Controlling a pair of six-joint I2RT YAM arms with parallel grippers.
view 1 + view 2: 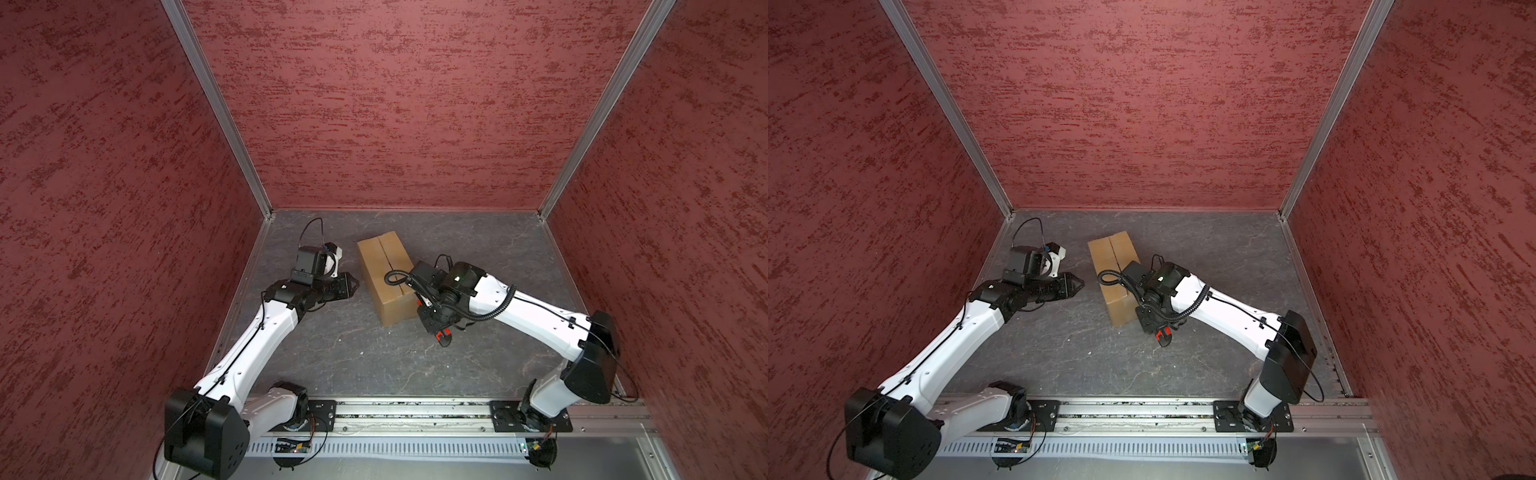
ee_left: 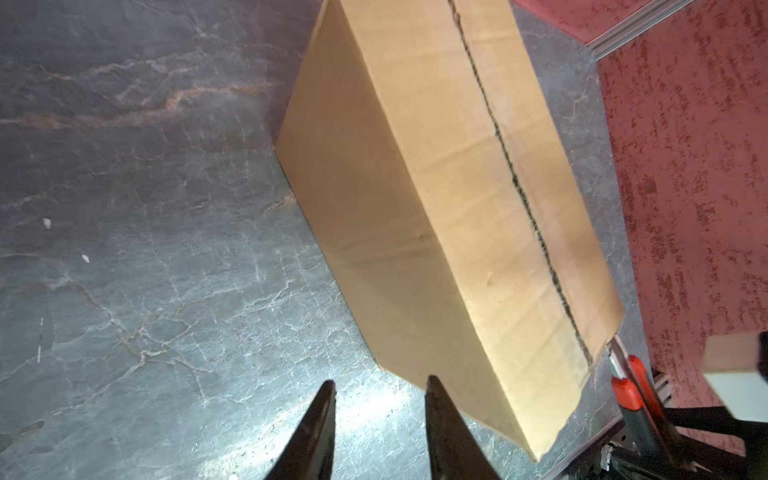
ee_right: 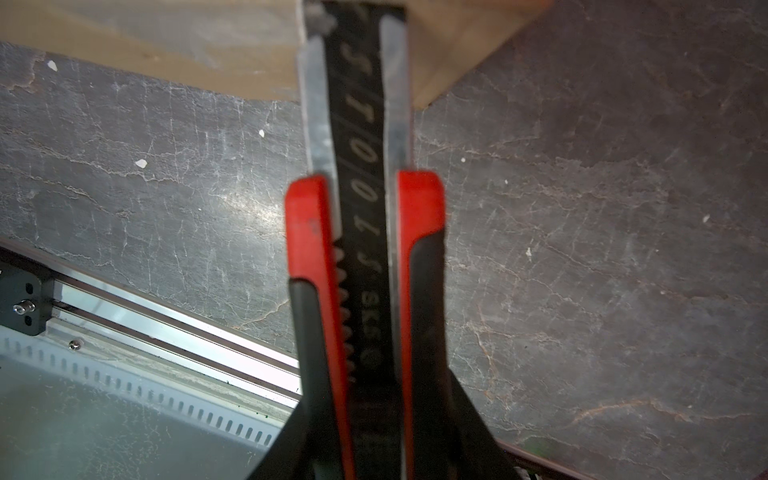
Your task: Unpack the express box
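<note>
Box (image 1: 388, 278) sits mid table (image 1: 332, 353), long axis far-to-near, seam along it. My right gripper (image 1: 434, 322) is clamped on a knife (image 3: 361, 208), blade at the box's near end by the seam, so it's nearest. Left gripper (image 2: 380, 382) is part open and empty, beside the left long wall, box ahead.

the express box (image 1: 380, 266) is matt cardboard, the table (image 1: 353, 357) veined and faintly glossy, the walls (image 1: 395, 104) rough.
</note>
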